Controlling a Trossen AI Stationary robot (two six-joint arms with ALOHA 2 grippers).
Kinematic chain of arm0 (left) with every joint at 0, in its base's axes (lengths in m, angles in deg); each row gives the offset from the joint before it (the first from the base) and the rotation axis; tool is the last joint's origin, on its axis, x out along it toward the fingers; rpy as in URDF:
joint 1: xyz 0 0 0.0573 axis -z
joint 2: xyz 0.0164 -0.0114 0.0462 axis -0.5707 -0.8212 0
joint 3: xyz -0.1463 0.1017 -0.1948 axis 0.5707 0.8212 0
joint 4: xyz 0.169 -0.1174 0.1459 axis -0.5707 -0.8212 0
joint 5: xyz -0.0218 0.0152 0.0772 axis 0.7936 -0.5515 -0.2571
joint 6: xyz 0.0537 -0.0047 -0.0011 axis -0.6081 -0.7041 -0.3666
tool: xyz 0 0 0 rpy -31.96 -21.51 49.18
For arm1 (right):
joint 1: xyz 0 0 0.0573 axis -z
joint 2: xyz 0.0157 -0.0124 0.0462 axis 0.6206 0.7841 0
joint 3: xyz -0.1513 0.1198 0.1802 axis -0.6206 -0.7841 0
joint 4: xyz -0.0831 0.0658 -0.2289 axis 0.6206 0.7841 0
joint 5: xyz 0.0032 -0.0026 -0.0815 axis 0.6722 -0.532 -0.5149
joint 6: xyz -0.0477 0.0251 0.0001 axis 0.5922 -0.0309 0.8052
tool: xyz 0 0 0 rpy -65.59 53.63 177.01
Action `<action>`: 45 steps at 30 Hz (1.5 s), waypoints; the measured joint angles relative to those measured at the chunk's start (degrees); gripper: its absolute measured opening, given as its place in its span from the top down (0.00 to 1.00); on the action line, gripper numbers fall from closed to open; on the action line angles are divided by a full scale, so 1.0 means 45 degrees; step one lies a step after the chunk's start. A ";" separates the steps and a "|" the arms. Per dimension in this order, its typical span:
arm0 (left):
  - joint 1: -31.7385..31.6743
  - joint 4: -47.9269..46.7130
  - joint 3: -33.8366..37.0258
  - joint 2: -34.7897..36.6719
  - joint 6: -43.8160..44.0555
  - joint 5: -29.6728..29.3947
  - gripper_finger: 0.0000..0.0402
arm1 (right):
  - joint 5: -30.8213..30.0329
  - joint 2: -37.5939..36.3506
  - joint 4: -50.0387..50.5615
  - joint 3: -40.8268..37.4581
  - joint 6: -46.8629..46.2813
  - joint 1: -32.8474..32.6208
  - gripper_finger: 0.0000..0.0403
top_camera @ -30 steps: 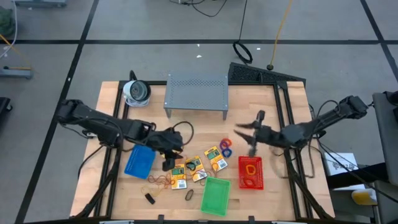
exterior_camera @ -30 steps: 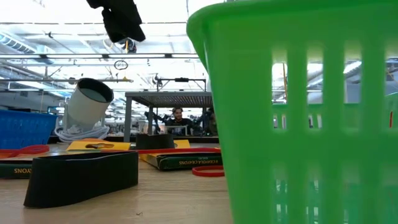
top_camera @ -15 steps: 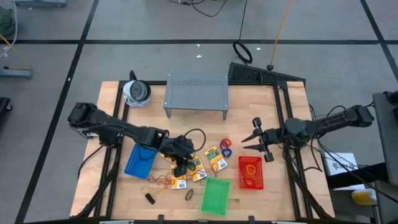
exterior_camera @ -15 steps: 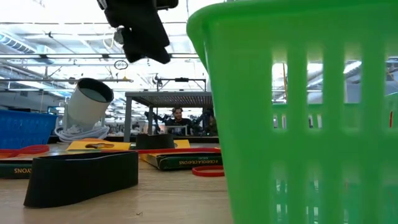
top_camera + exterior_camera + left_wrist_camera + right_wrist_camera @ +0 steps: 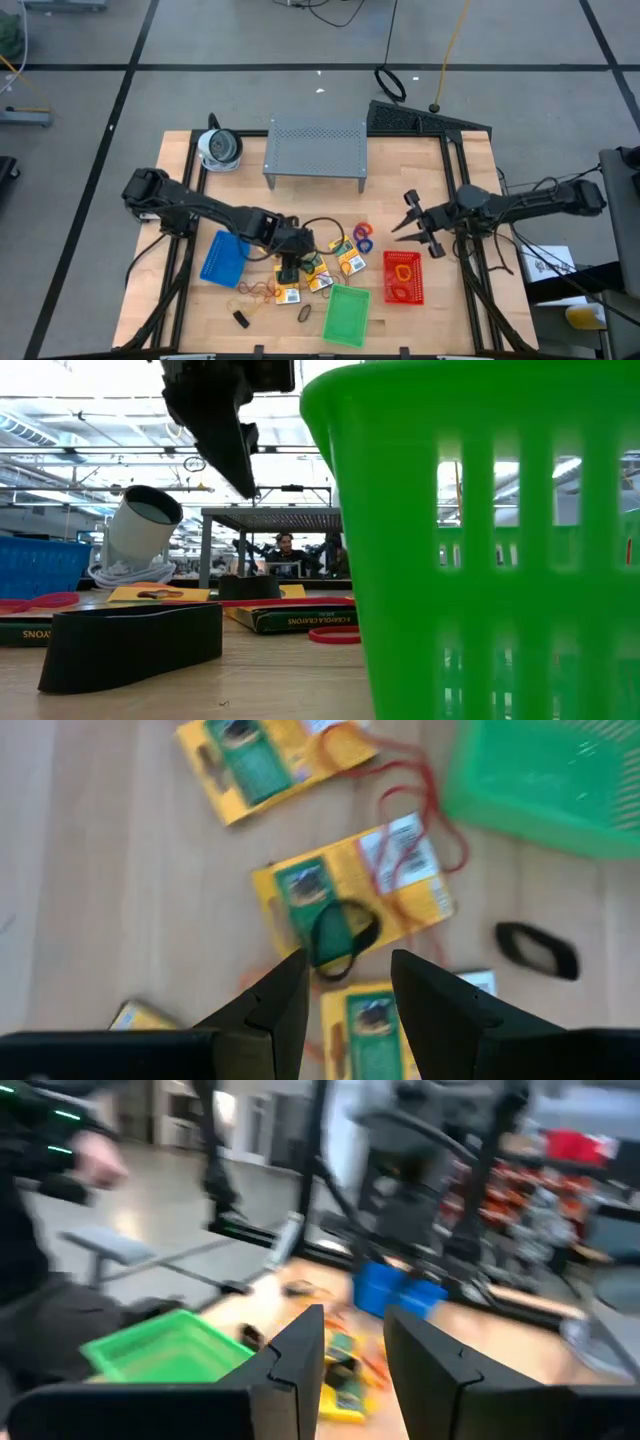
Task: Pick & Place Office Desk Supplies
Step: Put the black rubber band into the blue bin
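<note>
Jaws of the left gripper (image 5: 345, 982) gape empty above a yellow crayon box (image 5: 352, 891) with a green panel.

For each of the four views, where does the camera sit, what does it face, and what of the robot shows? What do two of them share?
High: overhead, facing down; both arms, left gripper, right gripper.
Low: table height, facing the room; left gripper above.
Left wrist: faces down past its fingers at crayon boxes.
Right wrist: faces across the table past its fingers.
Shared: green basket.
</note>
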 joint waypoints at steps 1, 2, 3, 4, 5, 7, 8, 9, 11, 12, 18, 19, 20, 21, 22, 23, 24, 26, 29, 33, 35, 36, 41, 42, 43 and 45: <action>-0.0071 0.0050 -0.0001 -0.0044 -0.0010 -0.0026 0.62 | 0.0273 -0.0072 -0.0165 -0.0071 -0.0017 0.0062 0.75; -0.0142 0.0059 -0.0010 -0.0066 -0.0032 -0.0014 0.62 | 0.0343 -0.0127 -0.0293 -0.0119 -0.0116 0.0089 0.75; -0.0166 -0.0025 -0.0010 -0.0095 -0.0055 -0.0024 0.62 | 0.0361 -0.0168 -0.0319 -0.0157 -0.0250 0.0111 0.75; -0.0196 -0.0139 -0.0006 -0.0134 -0.0133 -0.0013 0.62 | 0.0416 -0.0217 -0.0295 -0.0214 -0.0293 0.0146 0.75; -0.0203 -0.0079 -0.0008 -0.0230 -0.0223 -0.0024 0.62 | 0.0576 -0.0252 -0.0270 -0.0294 -0.0310 0.0187 0.75; -0.0211 -0.0109 -0.0010 -0.0377 -0.0515 -0.0043 0.62 | 0.0734 -0.0302 -0.0240 -0.0448 -0.0275 0.0279 0.75; -0.0214 -0.0188 -0.0010 -0.0496 -0.0611 -0.0041 0.62 | 0.0826 -0.0325 -0.0240 -0.0504 -0.0266 0.0348 0.75; -0.0205 -0.0199 -0.0010 -0.0674 -0.0661 -0.0043 0.62 | 0.0865 -0.0334 -0.0259 -0.0533 -0.0267 0.0429 0.75; -0.0201 -0.0140 -0.0010 -0.0929 -0.0714 -0.0013 0.62 | 0.0882 -0.0414 -0.0250 -0.0574 -0.0281 0.0584 0.75; -0.0194 -0.0136 -0.0010 -0.1133 -0.0724 0.0113 0.62 | 0.0879 -0.0421 -0.0263 -0.0577 -0.0308 0.0645 0.75; -0.0195 -0.0024 -0.0005 -0.2108 -0.0826 0.0175 0.62 | 0.0882 -0.0557 -0.0278 -0.0576 -0.0330 0.0843 0.75; -0.0195 0.0035 -0.0005 -0.2204 -0.0831 0.0170 0.62 | 0.0882 -0.0557 -0.0274 -0.0576 -0.0330 0.0838 0.75; -0.0195 0.0079 -0.0005 -0.2265 -0.0831 0.0170 0.62 | 0.0882 -0.0557 -0.0269 -0.0576 -0.0330 0.0838 0.75; -0.0205 0.0094 -0.0005 -0.2319 -0.0831 0.0165 0.62 | 0.0882 -0.0557 -0.0264 -0.0576 -0.0330 0.0838 0.75; -0.0212 0.0121 -0.0005 -0.2360 -0.0831 0.0168 0.62 | 0.0882 -0.0557 -0.0264 -0.0576 -0.0330 0.0838 0.75; -0.0219 0.0144 -0.0005 -0.2387 -0.0831 0.0166 0.62 | 0.0882 -0.0557 -0.0264 -0.0576 -0.0330 0.0838 0.75; -0.0223 0.0155 -0.0005 -0.2389 -0.0826 0.0162 0.62 | 0.0882 -0.0557 -0.0264 -0.0576 -0.0330 0.0838 0.75; -0.0224 0.0263 -0.0005 -0.2416 -0.0792 0.0156 0.62 | 0.0882 -0.0557 -0.0264 -0.0576 -0.0330 0.0838 0.75; -0.0224 0.0563 -0.0005 -0.2452 -0.0534 0.0058 0.62 | 0.0882 -0.0557 -0.0259 -0.0576 -0.0330 0.0838 0.75; -0.0224 0.0841 -0.0005 -0.2447 -0.0364 0.0003 0.62 | 0.0882 -0.0557 -0.0259 -0.0576 -0.0330 0.0838 0.75; -0.0224 0.0801 0.0000 -0.2447 -0.0262 -0.0009 0.62 | 0.0882 -0.0557 -0.0259 -0.0576 -0.0330 0.0838 0.75; -0.0217 0.0813 0.0000 -0.2447 -0.0261 -0.0008 0.62 | 0.0882 -0.0557 -0.0259 -0.0576 -0.0330 0.0838 0.75; -0.0079 0.0851 0.0000 -0.2447 -0.0230 -0.0065 0.62 | 0.0882 -0.0557 -0.0259 -0.0571 -0.0330 0.0838 0.75; -0.0059 0.0861 0.0000 -0.2447 -0.0170 -0.0073 0.62 | 0.0881 -0.0557 -0.0259 -0.0571 -0.0330 0.0838 0.75; -0.0050 0.0881 0.0000 -0.2447 -0.0144 -0.0073 0.62 | 0.0880 -0.0557 -0.0259 -0.0571 -0.0330 0.0838 0.75; -0.0037 0.0967 0.0000 -0.2447 -0.0112 -0.0055 0.62 | 0.0877 -0.0557 -0.0259 -0.0571 -0.0330 0.0838 0.75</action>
